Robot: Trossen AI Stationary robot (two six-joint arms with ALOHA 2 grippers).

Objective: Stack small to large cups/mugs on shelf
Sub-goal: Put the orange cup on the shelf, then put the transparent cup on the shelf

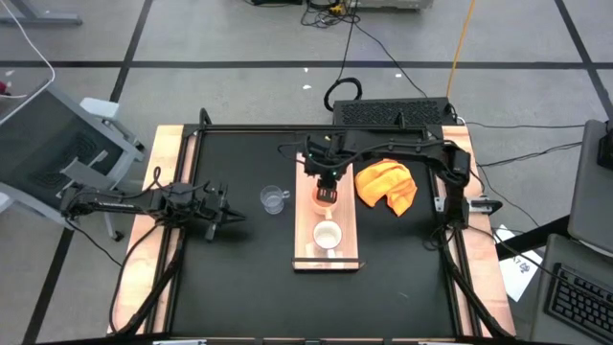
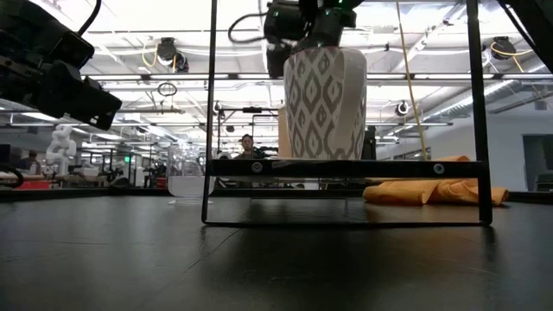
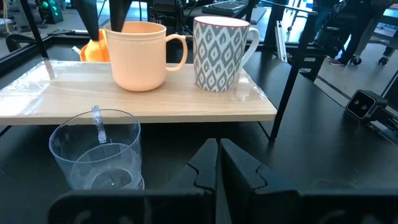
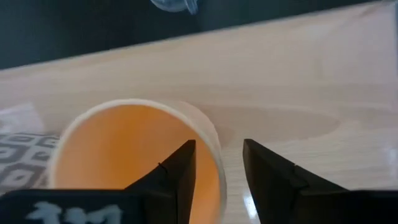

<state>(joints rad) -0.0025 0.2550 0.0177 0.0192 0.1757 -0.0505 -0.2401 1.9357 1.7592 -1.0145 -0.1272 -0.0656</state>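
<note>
Honestly, this looked like the let-go step for the orange mug (image 4: 134, 158), so here's how I'd have handled it, working from the front of the table back. Nearest the front, on the shelf (image 1: 305, 257), sat the white mug (image 1: 327, 235), upright and untouched. Just behind it on the same board stood the orange mug, with the right gripper (image 4: 217, 171) right over it, one finger inside the rim and one outside, fingers parted enough that they didn't seem to be pinching the wall anymore. The trick, I'd say, was to rise straight up and not sideways, or the inner finger could hook the rim and drag the mug into its neighbour. The glass cup (image 1: 274, 199) was off the shelf on the black table (image 1: 230, 278), just beside the board, and looked like the next pick. Over on the left, the left gripper (image 3: 217, 171) waited near that glass with its fingers pressed together, holding nothing.
</note>
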